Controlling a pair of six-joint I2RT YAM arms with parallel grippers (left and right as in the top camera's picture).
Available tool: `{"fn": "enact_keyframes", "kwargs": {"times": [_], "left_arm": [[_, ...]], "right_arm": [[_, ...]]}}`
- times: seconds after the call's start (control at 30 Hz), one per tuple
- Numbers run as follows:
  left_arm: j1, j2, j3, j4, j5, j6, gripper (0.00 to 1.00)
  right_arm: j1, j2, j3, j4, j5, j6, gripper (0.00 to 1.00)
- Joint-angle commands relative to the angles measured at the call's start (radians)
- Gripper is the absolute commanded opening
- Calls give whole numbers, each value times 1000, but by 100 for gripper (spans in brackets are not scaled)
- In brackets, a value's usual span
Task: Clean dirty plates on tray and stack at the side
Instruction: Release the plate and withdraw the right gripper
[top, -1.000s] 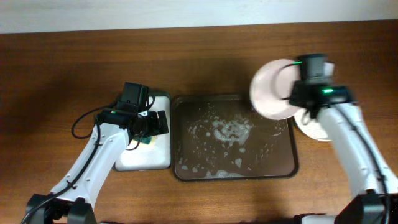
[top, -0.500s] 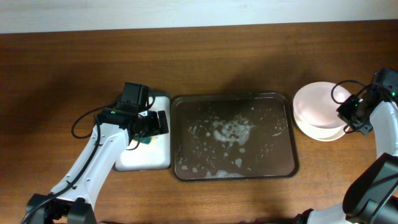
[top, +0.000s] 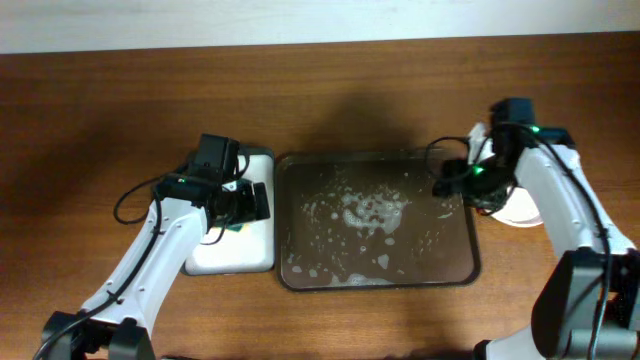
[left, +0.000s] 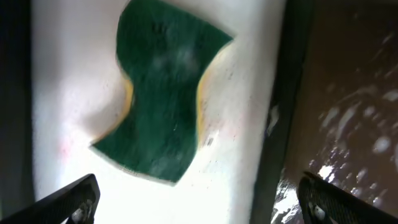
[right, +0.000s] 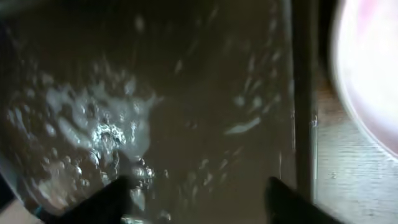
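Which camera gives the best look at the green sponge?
The left wrist view: the green sponge takes up the middle left of the frame, lying on the small white tray, slightly blurred. Overhead shows only a sliver of it, mostly hidden by the left gripper. The right wrist view shows none of it.

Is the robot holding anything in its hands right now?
No, nothing. The left hand is open near the green sponge, and the right hand is open over the soapy tray.

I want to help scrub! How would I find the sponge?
Find the big brown tray in the middle of the table. Left of it sits a smaller white tray, and the sponge lies in it: the only green thing there.
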Motion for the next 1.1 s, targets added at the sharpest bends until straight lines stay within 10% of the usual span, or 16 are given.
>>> {"fn": "enact_keyframes", "kwargs": {"times": [0.0,0.47,1.07], "left_arm": [[3,-47,-5,-82,14,5,100],[1,-1004,-181,-163,-97,31,99],[1,-1074,-181,-183,-96,31,99]], "right_arm": [[75,-40,31,-50,117,-26,99],[190,-865,-199,25,198,-26,99],[190,-805,-200,14,202,-27,99]]}}
